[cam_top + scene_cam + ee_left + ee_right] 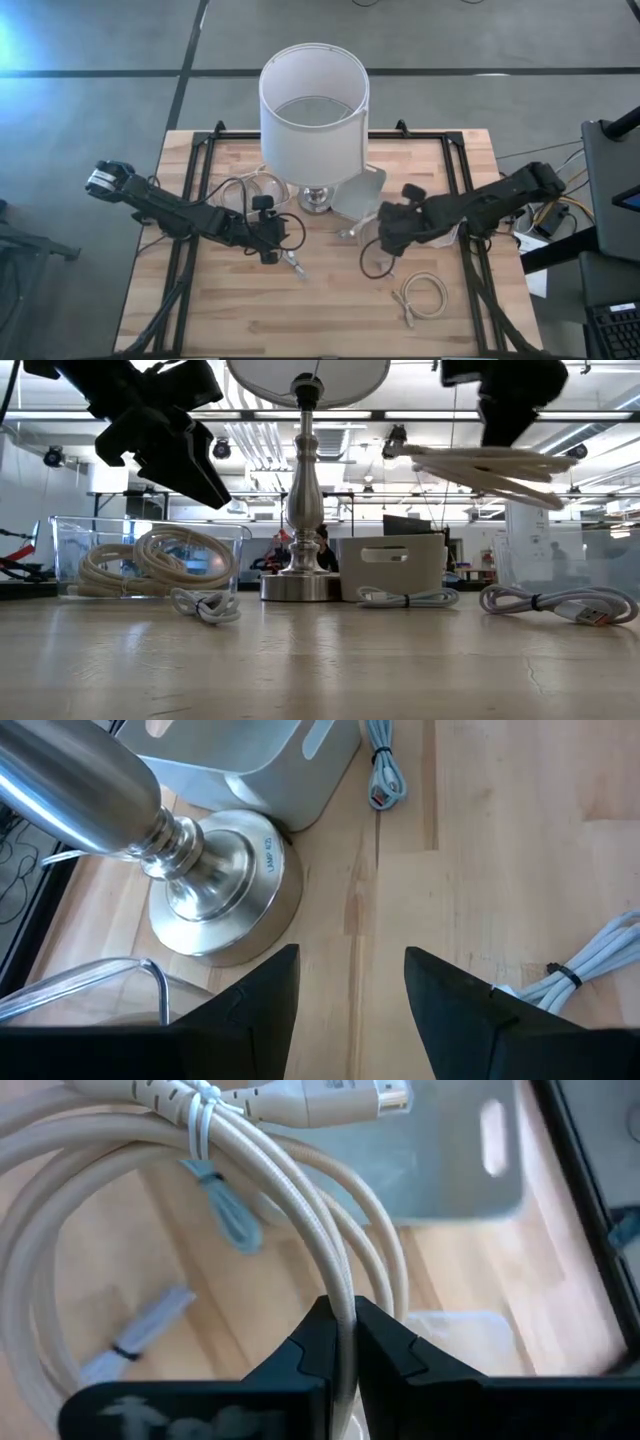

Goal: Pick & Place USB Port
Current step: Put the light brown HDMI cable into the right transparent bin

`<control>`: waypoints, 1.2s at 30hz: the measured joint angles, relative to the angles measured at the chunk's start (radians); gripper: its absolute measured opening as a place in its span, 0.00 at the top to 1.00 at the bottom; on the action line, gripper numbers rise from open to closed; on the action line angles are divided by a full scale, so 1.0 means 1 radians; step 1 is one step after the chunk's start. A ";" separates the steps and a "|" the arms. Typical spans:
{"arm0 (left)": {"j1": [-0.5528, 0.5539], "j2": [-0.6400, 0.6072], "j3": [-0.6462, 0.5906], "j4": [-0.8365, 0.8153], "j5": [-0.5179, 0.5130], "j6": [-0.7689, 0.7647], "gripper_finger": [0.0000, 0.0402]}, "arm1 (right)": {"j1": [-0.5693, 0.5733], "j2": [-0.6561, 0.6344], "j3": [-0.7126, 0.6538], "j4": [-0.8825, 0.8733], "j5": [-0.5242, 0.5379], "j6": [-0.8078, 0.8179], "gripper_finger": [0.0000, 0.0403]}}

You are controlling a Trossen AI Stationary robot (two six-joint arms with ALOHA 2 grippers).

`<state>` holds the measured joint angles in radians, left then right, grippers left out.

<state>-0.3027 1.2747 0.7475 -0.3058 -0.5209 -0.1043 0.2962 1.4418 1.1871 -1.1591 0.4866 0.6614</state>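
A coiled beige cable [200,1210] is pinched in the right tool [340,1342] above the worktop [330,310] for carrying, while the left tool [350,990] is held spread.

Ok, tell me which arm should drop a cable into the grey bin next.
Right. The right gripper is already shut on a beige coiled cable, lifted off the table beside the grey bin. The left gripper is open and empty near the lamp base.
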 joint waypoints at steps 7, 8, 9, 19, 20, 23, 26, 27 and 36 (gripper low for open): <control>0.000 0.000 0.000 0.001 0.000 0.000 0.54 | -0.006 -0.154 -0.147 -0.065 0.129 0.157 0.95; 0.000 0.000 0.000 0.003 0.000 0.000 0.54 | -0.007 -0.176 -0.166 -0.075 0.146 0.182 0.95; 0.000 0.000 0.000 0.006 0.000 0.000 0.54 | -0.011 -0.198 -0.185 -0.076 0.156 0.200 0.95; 0.000 0.000 0.000 0.051 0.000 0.042 0.54 | -0.049 -0.303 -0.344 -0.108 0.185 0.219 0.95; 0.000 0.000 0.000 0.056 0.000 0.050 0.54 | -0.049 -0.303 -0.348 -0.123 0.199 0.240 0.95; 0.000 0.000 0.000 0.072 0.000 0.069 0.54 | -0.049 -0.305 -0.346 -0.169 0.259 0.310 0.95; 0.000 0.000 0.000 0.076 0.000 0.078 0.54 | -0.049 -0.303 -0.322 -0.237 0.276 0.356 0.95; 0.000 0.000 0.000 0.077 0.000 0.078 0.54 | -0.049 -0.303 -0.316 -0.263 0.276 0.374 0.95; 0.000 0.000 0.000 0.080 0.000 0.076 0.54 | -0.048 -0.301 -0.351 -0.353 0.130 0.512 0.94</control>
<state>-0.3027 1.2745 0.7475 -0.2262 -0.5213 -0.0280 0.2485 1.1409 0.8360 -1.5125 0.6163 1.1734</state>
